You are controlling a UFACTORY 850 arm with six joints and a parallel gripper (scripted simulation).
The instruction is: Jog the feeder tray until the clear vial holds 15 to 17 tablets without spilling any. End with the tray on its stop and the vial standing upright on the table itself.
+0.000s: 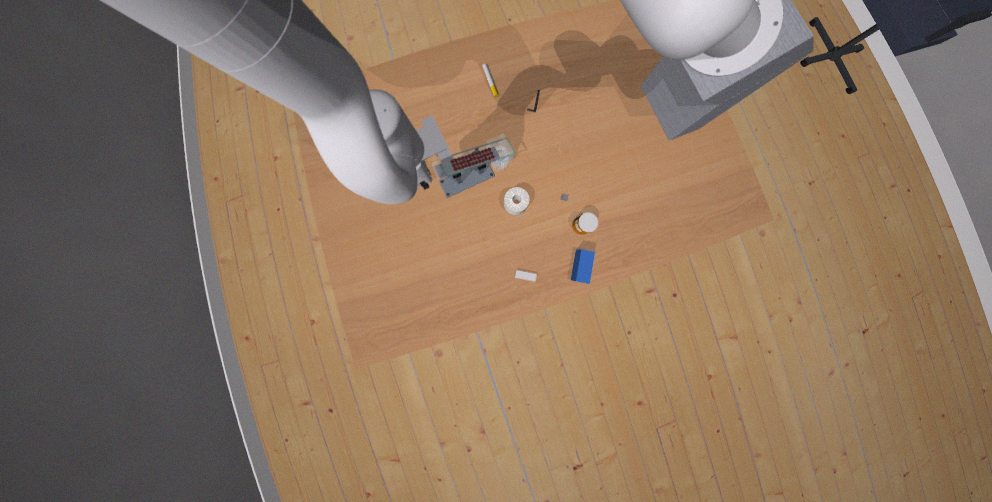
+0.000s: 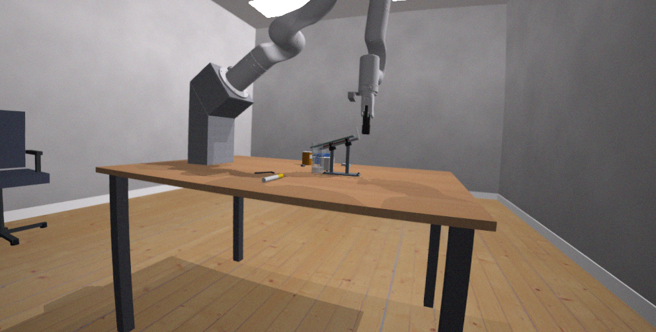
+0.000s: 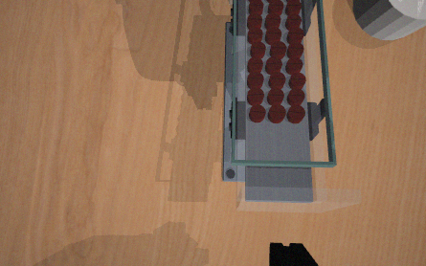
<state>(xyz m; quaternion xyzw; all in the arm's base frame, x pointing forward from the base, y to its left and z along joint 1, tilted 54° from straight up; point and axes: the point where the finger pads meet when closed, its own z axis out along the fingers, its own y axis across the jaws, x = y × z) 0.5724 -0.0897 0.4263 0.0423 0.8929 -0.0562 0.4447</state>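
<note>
The feeder tray (image 1: pixel 475 159) is a sloped, glass-walled chute on a grey stand. It holds three rows of dark red tablets (image 3: pixel 275 62). In the side view the tray (image 2: pixel 334 143) tilts down toward the arm's base. The clear vial (image 1: pixel 502 166) is a faint shape at the tray's low end, and its contents are too small to tell. It is out of the wrist view. My gripper (image 2: pixel 365 127) is shut and empty. It hangs just above and beyond the tray's raised end, not touching it. Its black fingertips show at the wrist view's lower edge (image 3: pixel 289 254).
A white tape roll (image 1: pixel 516 200) stands close to the tray. A small grey cube (image 1: pixel 564 197), an amber bottle with a white cap (image 1: pixel 586 223), a blue box (image 1: pixel 583 265) and a white block (image 1: pixel 525 275) lie further off. A marker (image 1: pixel 489 79) and a black hex key (image 1: pixel 534 101) lie toward the arm's base (image 1: pixel 721 75).
</note>
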